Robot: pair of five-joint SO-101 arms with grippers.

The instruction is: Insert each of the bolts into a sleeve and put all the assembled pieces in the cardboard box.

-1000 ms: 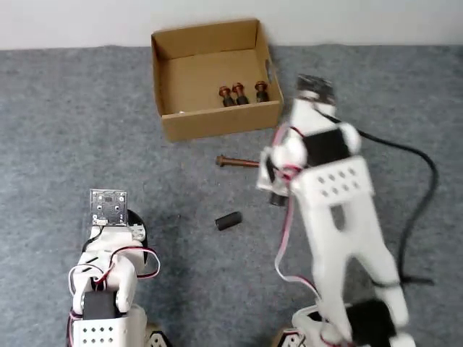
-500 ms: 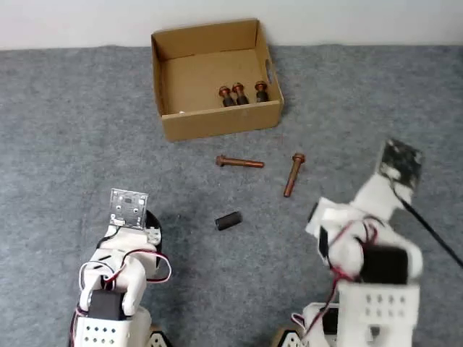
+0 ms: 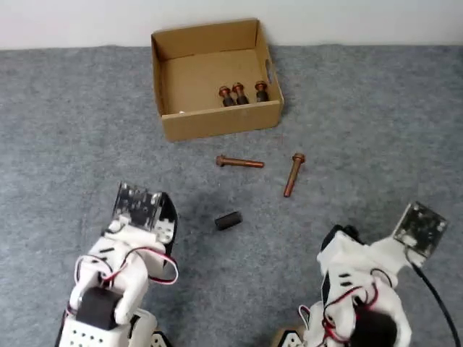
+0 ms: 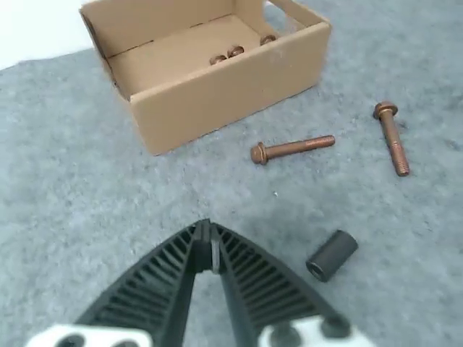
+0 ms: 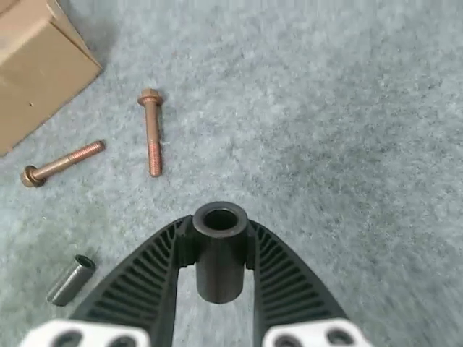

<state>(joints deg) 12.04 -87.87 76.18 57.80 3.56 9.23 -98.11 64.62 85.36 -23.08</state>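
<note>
Down at the table's near edge, your right claw is clamped on an upright sleeve. Your left claw is pressed together, empty, near the loose sleeve. A bolt and a second bolt lie flat before the box. Careful: a skewed bolt could jam or knock that sleeve loose. Your right arm has pulled back from the box, and your left has crept forward.

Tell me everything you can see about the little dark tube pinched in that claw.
The sleeve is a short, dark, matte cylinder, metal by its look, with a round open bore that holds no bolt. The right gripper is shut on it: black ribbed fingers press its two sides near the open end. Grey carpet lies beneath it.
</note>
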